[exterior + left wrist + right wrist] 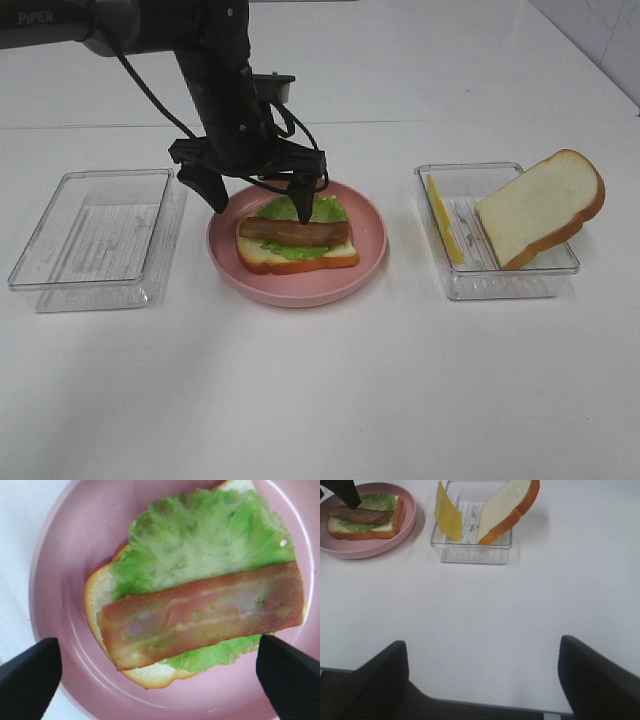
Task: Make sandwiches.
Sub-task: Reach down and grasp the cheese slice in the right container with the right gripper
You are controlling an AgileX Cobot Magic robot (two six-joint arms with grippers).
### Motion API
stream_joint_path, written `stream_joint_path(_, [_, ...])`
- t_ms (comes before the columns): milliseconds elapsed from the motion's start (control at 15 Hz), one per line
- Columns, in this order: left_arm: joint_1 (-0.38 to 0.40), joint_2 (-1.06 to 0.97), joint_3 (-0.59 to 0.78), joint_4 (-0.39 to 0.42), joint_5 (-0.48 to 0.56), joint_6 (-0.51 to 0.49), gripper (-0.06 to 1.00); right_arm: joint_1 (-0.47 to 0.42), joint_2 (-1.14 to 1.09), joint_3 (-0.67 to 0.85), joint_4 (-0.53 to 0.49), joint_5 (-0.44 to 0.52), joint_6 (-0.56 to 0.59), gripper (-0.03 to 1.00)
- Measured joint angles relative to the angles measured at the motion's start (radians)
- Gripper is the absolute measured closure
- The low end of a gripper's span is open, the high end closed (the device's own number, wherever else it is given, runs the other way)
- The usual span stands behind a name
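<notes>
On the pink plate (372,238) lies a half-built sandwich: a bread slice (297,259) with green lettuce (318,209) and a reddish-brown meat slice (295,232) on top. It fills the left wrist view, meat (205,615) over lettuce (200,540). My left gripper (259,192) hangs open right above it, fingers straddling the meat, holding nothing. A second bread slice (540,207) and a yellow cheese slice (444,218) lean in the right clear tray (500,280). My right gripper (482,677) is open and empty, raised over the table's near edge, out of the high view.
An empty clear plastic tray (95,240) stands left of the plate. The left arm (215,70) reaches in from the upper left over the plate. The white table (330,390) extends in front of the plate and trays.
</notes>
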Motion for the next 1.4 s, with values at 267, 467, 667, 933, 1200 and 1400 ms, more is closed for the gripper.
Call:
stream_joint_path(267, [0.007,-0.142,-0.015,0.005,0.126,0.022,-0.04,0.000,0.000,0.000,0.000,0.000,0.000,0.17])
stream_joint_path(467, [0.095,-0.188,-0.034,0.005,0.133,0.059,-0.04,0.000,0.000,0.000,0.000,0.000,0.000,0.17])
stream_joint_path(667, [0.243,-0.241,-0.036,0.012,0.134,0.067,-0.04,0.000,0.000,0.000,0.000,0.000,0.000,0.17])
stream_joint_path(933, [0.456,-0.319,-0.037,0.016,0.134,0.091,-0.04,0.000,0.000,0.000,0.000,0.000,0.000,0.17])
stream_joint_path(1200, [0.506,-0.485,0.133,0.017,0.132,0.142,-0.04,0.000,0.000,0.000,0.000,0.000,0.000,0.17])
stream_joint_path(1400, [0.506,-0.731,0.387,0.018,0.132,0.152,-0.04,0.000,0.000,0.000,0.000,0.000,0.000,0.17])
